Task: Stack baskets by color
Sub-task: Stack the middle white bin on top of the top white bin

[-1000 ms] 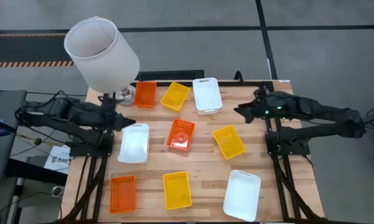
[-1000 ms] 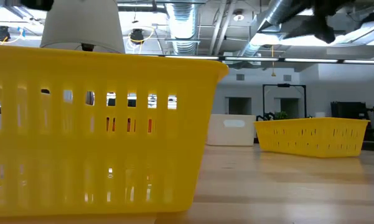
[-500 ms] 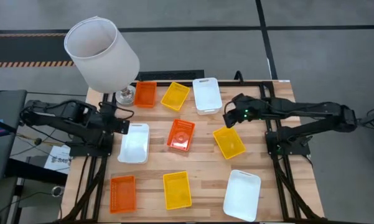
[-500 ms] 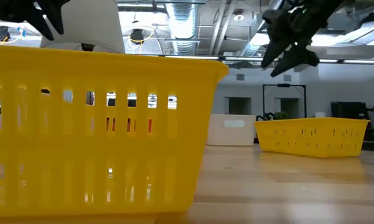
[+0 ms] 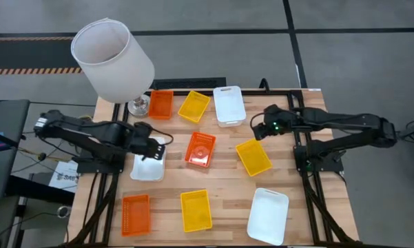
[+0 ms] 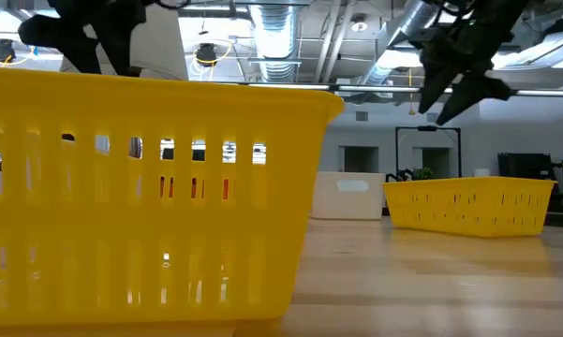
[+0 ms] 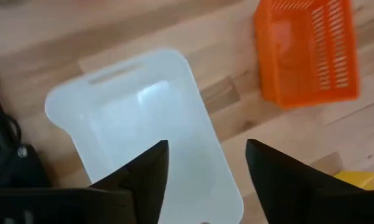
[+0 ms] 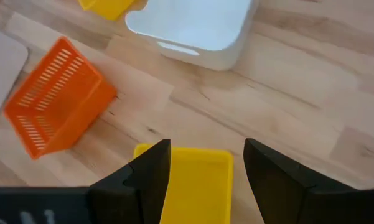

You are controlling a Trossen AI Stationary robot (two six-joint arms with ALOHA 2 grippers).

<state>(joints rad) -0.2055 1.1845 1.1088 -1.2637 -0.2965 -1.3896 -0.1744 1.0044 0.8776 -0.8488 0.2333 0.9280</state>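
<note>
Nine baskets lie apart, bottoms on the wooden table: orange (image 5: 160,105), yellow (image 5: 194,106) and white (image 5: 229,105) along the far edge. A white one (image 5: 146,165), an orange one (image 5: 200,149) and a yellow one (image 5: 253,157) sit mid-table. Orange (image 5: 136,213), yellow (image 5: 195,211) and white (image 5: 268,215) ones lie near the front. My left gripper (image 5: 155,145) hovers open, pointing down over the mid-left white basket (image 7: 137,118). My right gripper (image 5: 258,129) hangs open above the far end of the mid-right yellow basket (image 8: 193,180).
A big white lampshade (image 5: 112,60) on a stand rises over the table's far left corner. In the low view the front yellow basket (image 6: 140,197) fills the foreground. Bare wood lies between the rows of baskets.
My left gripper has come down, tipping its fingers downward, and now stands over the mid-left white basket. My right gripper has dropped lower and tipped downward toward the mid-right yellow basket. No basket has moved.
</note>
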